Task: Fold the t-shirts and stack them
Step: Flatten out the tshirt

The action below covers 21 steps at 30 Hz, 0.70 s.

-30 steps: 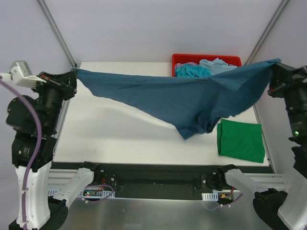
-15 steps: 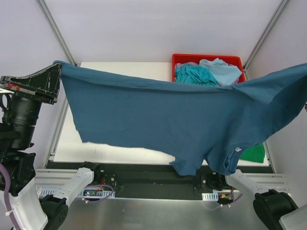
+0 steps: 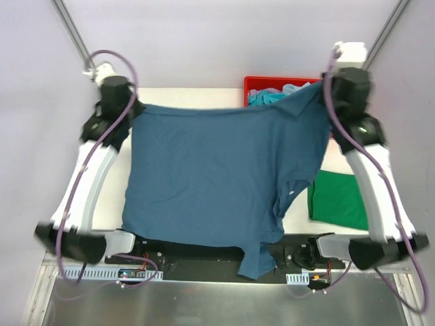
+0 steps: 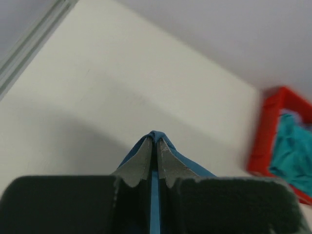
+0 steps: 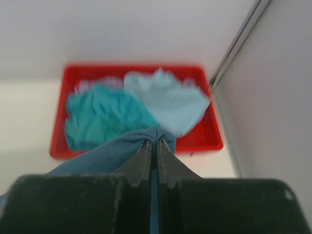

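The dark teal-blue t-shirt (image 3: 211, 176) hangs spread over the table, held by two upper corners. My left gripper (image 3: 136, 107) is shut on its left corner; in the left wrist view the cloth (image 4: 155, 138) shows pinched between the fingertips. My right gripper (image 3: 321, 88) is shut on the right corner, with the cloth (image 5: 126, 146) pinched in the right wrist view. The shirt's lower end drapes past the table's near edge. A folded bright green t-shirt (image 3: 340, 198) lies at the right. A turquoise shirt (image 5: 97, 117) and a pale blue shirt (image 5: 165, 100) lie crumpled in the red bin (image 5: 214, 136).
The red bin (image 3: 262, 83) stands at the table's back right corner. The white table (image 3: 112, 190) shows to the left of the hanging shirt. Frame posts rise at the back left and back right.
Both arms have swung from low and wide to high over the table's back. The shirt, earlier stretched wide and sagging, now hangs narrower and flatter over the table.
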### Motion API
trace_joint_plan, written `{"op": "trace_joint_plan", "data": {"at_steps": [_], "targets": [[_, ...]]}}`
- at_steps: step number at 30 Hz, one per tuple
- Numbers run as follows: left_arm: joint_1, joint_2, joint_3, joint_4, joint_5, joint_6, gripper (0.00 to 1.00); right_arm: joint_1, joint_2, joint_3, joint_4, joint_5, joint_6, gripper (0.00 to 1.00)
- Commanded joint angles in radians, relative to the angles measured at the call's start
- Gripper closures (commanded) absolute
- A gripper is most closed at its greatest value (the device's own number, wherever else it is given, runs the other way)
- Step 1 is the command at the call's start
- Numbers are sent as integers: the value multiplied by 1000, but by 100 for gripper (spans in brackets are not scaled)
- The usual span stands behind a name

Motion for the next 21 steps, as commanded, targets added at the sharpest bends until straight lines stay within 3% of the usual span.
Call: {"op": "trace_joint_plan", "data": {"at_steps": [1, 4, 10, 14, 21], "targets": [[23, 272, -30, -36, -139, 27, 100, -17, 156, -159, 124, -20, 90, 100], [55, 481, 34, -38, -138, 68, 100, -24, 329, -199, 202, -122, 90, 100], [84, 747, 180, -38, -145, 114, 100, -23, 600, -59, 147, -242, 103, 100], [92, 850, 242, -41, -136, 147, 100, -23, 653, -45, 167, -275, 133, 100], [107, 897, 278, -39, -129, 168, 100, -20, 672, -33, 136, -293, 163, 100]]}}
